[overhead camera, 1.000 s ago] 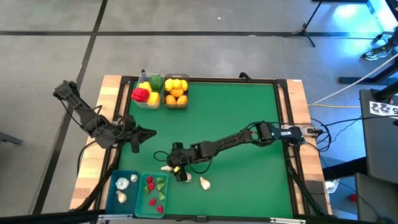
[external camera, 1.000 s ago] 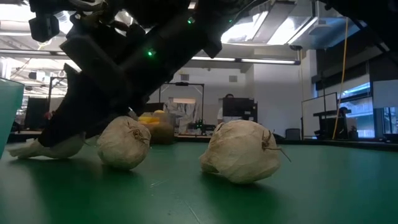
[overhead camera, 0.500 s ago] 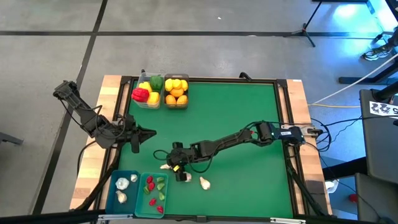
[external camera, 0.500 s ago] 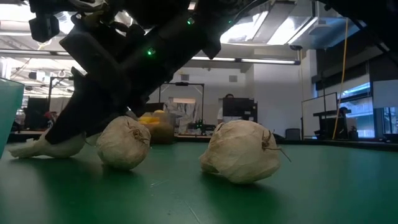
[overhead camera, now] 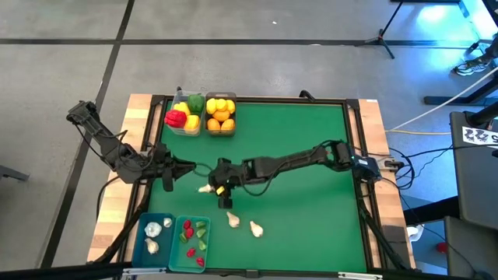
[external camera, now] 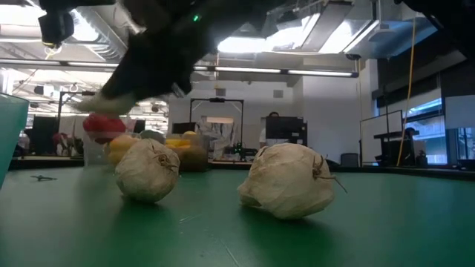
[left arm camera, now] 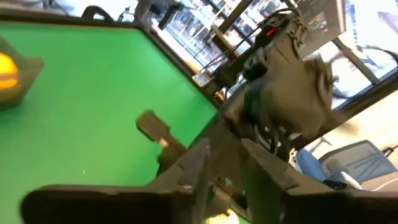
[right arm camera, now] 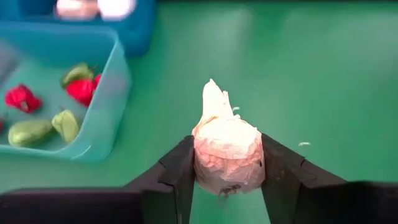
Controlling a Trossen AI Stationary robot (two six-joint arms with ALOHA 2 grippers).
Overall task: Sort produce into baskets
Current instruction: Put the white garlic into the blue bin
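My right gripper (overhead camera: pixel 210 187) hangs above the table's middle, shut on a white garlic bulb (right arm camera: pixel 225 149). Two more garlic bulbs (overhead camera: pixel 233 219) (overhead camera: pixel 255 228) rest on the green mat near the front edge. At the near left stand two teal baskets: one (overhead camera: pixel 149 247) holds garlic, the other (overhead camera: pixel 192 250) holds red and green chilies. Two clear baskets stand at the far edge, one (overhead camera: pixel 185 129) with peppers and one (overhead camera: pixel 220 131) with lemons and oranges. My left gripper (overhead camera: pixel 187 165) waits at the left, shut and empty. My right gripper pinches the garlic bulb's two rounded sides (right arm camera: pixel 202 155) between its two fingers (right arm camera: pixel 179 171). The fingers slant down from the table's right side. The bulb's pointed papery top (right arm camera: pixel 212 98) points away from the gripper. The bulb hangs clear of the mat.
The chili basket (right arm camera: pixel 106 118) lies just ahead of and below the held bulb, with the garlic basket (right arm camera: pixel 138 28) beyond it. A raised dark frame (overhead camera: pixel 354 155) borders the green mat. The mat's right half is bare.
My right gripper has taken the leftmost garlic bulb off the mat, lifting it clear and carrying it up and toward the table's far edge. The other two bulbs have stayed where they lay.
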